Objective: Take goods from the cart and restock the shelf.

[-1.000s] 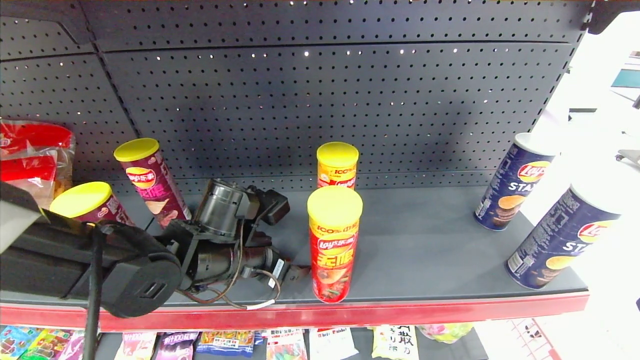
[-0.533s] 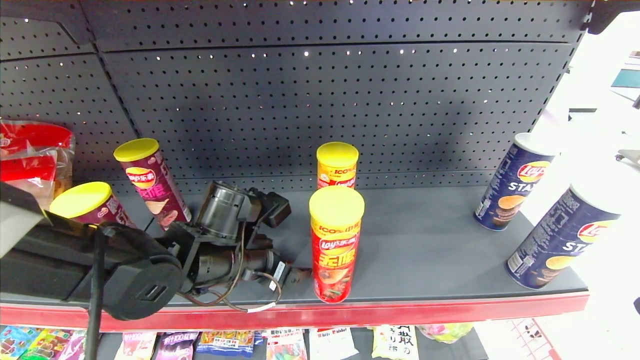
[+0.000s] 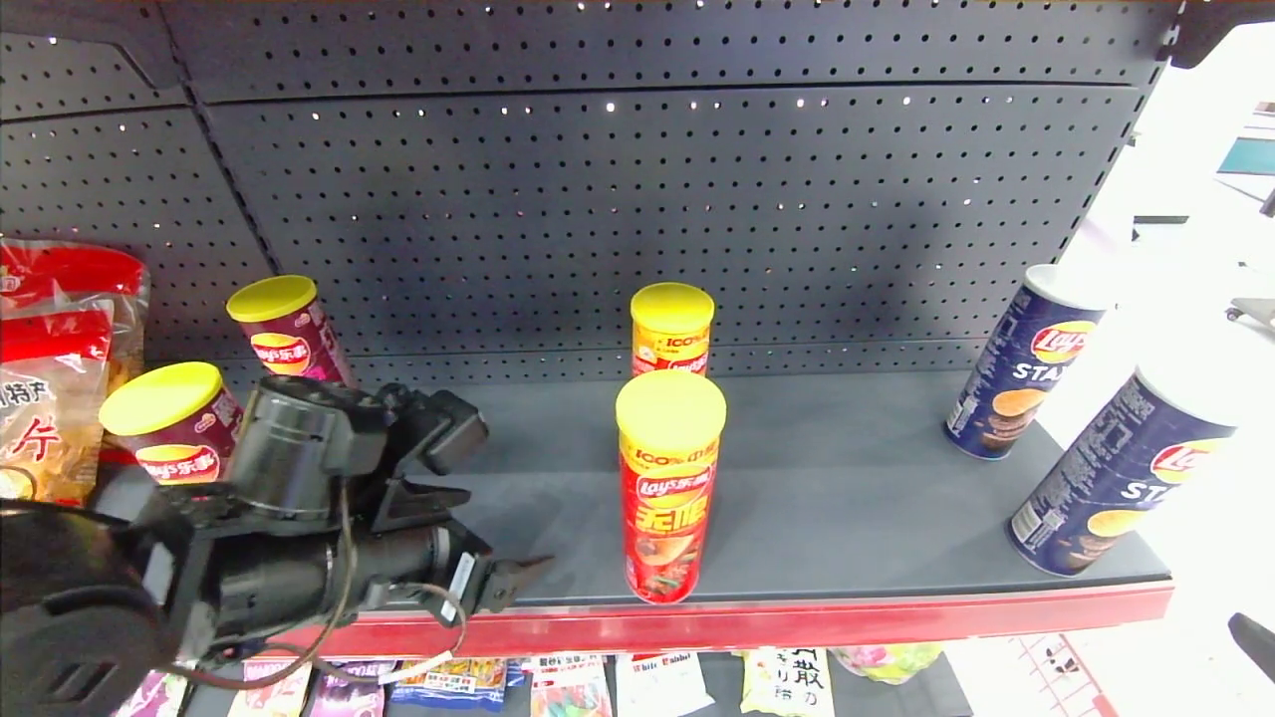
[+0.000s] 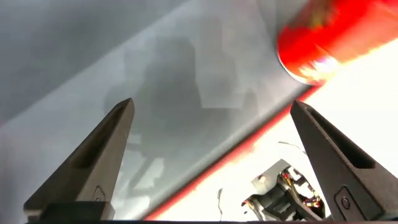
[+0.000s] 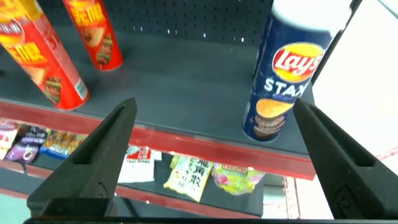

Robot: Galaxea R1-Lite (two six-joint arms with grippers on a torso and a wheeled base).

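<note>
A red chip can with a yellow lid (image 3: 669, 488) stands upright near the front of the grey shelf deck (image 3: 847, 478). A second can like it (image 3: 672, 329) stands behind. My left gripper (image 3: 518, 576) hovers open and empty at the shelf's red front edge, a short way left of the front can and apart from it. In the left wrist view its fingers (image 4: 93, 162) spread wide over the deck, and the red can (image 4: 329, 37) lies beyond them. My right gripper (image 5: 214, 104) is open and empty, facing the shelf front between the red cans (image 5: 43, 56) and a blue can (image 5: 292, 68).
Two purple cans (image 3: 289, 334) (image 3: 174, 423) stand at the shelf's left, beside red snack bags (image 3: 60, 329). Two blue cans (image 3: 1021, 363) (image 3: 1116, 478) stand at the right end. Bare deck lies between the red and blue cans. Packets (image 3: 657, 682) fill the lower shelf.
My left arm has drawn back to the left and towards the shelf front, away from the front red can. The can stays upright where it was.
</note>
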